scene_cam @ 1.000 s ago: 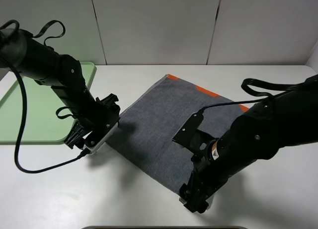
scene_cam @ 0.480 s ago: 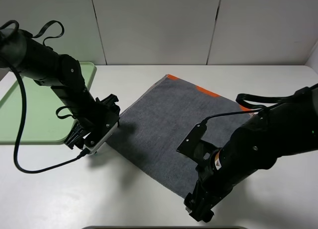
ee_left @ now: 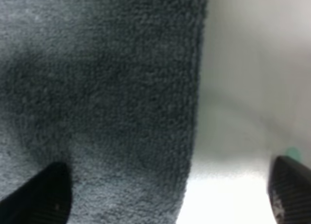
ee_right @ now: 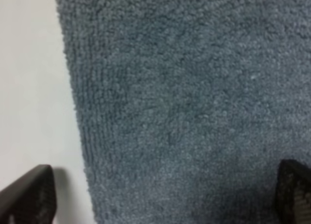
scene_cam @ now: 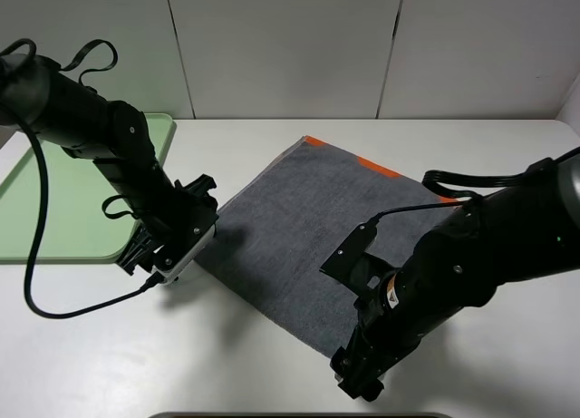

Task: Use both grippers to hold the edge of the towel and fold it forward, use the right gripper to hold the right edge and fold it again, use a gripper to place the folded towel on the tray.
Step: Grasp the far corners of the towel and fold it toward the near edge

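Closing evenly matters: left hand [ee_left: 167, 195] and right hand [ee_right: 163, 195] both gape open, each straddling the edge [ee_left: 194, 112] of the towel [scene_cam: 308, 228], flat on the tabletop [scene_cam: 272, 146]; press low, pinch together.

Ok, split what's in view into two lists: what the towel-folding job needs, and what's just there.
Job:
towel, lying unfolded
near edge of it
tray
left gripper, open
right gripper, open

Just there:
table
wall panels
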You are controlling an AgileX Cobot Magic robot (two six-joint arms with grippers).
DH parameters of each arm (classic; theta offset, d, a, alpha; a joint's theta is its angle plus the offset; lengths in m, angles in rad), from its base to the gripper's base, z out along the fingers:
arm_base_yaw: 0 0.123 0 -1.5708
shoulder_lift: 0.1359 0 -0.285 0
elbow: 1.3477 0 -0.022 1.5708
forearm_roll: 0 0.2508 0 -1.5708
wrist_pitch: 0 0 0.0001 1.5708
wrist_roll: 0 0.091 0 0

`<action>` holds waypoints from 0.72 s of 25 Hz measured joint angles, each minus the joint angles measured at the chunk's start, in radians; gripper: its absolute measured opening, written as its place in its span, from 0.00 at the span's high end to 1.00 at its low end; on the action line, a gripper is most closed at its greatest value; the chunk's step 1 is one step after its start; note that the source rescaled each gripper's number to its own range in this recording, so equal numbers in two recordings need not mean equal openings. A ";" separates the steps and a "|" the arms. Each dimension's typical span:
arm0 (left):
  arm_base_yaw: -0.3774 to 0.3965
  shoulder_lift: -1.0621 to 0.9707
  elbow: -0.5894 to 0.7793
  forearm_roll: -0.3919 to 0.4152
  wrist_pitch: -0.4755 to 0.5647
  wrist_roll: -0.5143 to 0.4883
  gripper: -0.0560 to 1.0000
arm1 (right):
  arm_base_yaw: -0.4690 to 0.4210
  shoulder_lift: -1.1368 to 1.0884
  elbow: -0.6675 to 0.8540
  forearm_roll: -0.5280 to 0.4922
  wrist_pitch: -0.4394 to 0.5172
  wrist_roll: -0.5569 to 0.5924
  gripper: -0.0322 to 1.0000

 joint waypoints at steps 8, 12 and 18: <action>0.000 0.003 0.005 -0.017 0.033 0.033 0.46 | -0.002 0.003 0.000 -0.037 -0.003 0.000 0.22; 0.000 0.005 0.005 -0.032 0.037 0.033 0.54 | -0.003 0.003 0.000 -0.040 -0.004 0.000 0.23; 0.000 0.007 0.006 -0.060 0.032 0.033 0.67 | -0.004 0.004 0.000 -0.046 -0.013 0.000 0.36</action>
